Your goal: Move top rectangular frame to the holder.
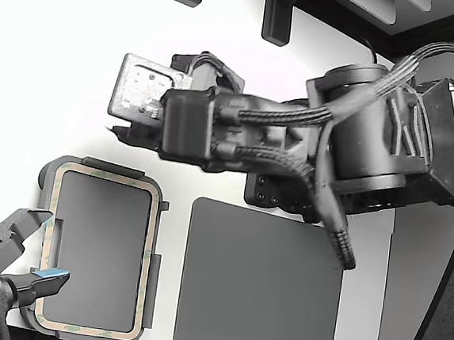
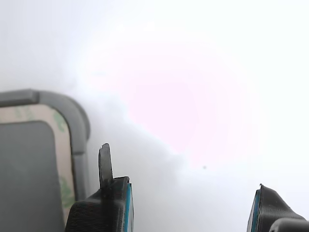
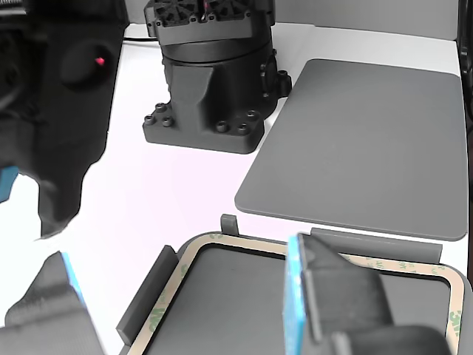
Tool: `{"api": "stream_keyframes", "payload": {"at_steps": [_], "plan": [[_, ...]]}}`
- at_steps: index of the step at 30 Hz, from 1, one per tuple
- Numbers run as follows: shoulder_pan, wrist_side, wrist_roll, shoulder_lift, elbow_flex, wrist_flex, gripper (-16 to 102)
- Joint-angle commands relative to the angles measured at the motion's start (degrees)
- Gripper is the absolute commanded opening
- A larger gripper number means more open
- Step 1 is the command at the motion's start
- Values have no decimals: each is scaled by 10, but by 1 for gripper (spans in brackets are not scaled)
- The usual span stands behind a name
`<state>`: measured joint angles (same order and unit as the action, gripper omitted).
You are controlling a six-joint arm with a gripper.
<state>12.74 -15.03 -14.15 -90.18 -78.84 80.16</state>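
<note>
The rectangular frame, with a tan border, greenish patches and a dark grey inside, lies flat inside the light grey holder at the exterior view's lower left. My gripper hangs above the table just beyond the holder's far edge, open and empty. In the wrist view my gripper shows two blue-padded fingers wide apart over white table. One corner of the frame and the holder sits beside them. The frame in the holder also shows in the other view.
A larger plain dark grey mat lies beside the holder on the exterior view's right, also in the other view. A second arm's blue-padded gripper hovers over the frame. The black arm base stands behind the mat.
</note>
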Motion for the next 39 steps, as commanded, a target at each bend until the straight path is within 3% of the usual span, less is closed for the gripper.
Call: {"api": "stream_keyframes", "payload": {"at_steps": [1,5,11,26,32,39], "plan": [[-33,5,30,-149,-134,-101,100],[-70,-7,15,-275,-252,-178,100],[-137,34,69,-435,-417,-250,100],[-125,58,72,-689,-637,-261,100],[-118,98,98,-779,-701,-249,100],[-116,96,95,-786,-704,-248,100]]}}
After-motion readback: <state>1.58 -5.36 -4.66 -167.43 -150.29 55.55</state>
